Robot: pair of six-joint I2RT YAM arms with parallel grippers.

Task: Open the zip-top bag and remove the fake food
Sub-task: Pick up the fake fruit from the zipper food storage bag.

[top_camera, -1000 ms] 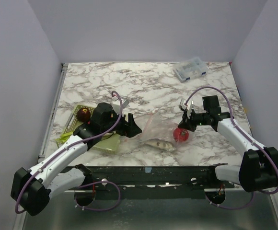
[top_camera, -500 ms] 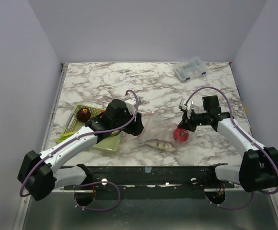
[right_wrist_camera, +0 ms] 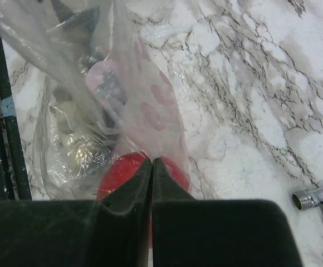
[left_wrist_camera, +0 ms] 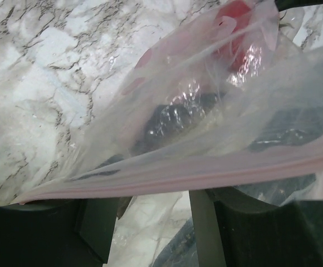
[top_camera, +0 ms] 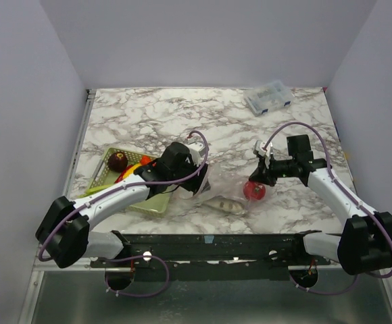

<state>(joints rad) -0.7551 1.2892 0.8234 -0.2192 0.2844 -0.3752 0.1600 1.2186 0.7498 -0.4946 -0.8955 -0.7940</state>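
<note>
On a marble table, zip-top bag crumpled just right of the pale green basket. At the bag's edge nearest the basket, left gripper with fingers spread apart, pink zip strip stretched across them; no telling whether anything is gripped. On the side away from the basket, right gripper pressed together, pinching a fold of clear film above the red round fruit seen through the plastic. In the basket, a dark maroon ball.
</note>
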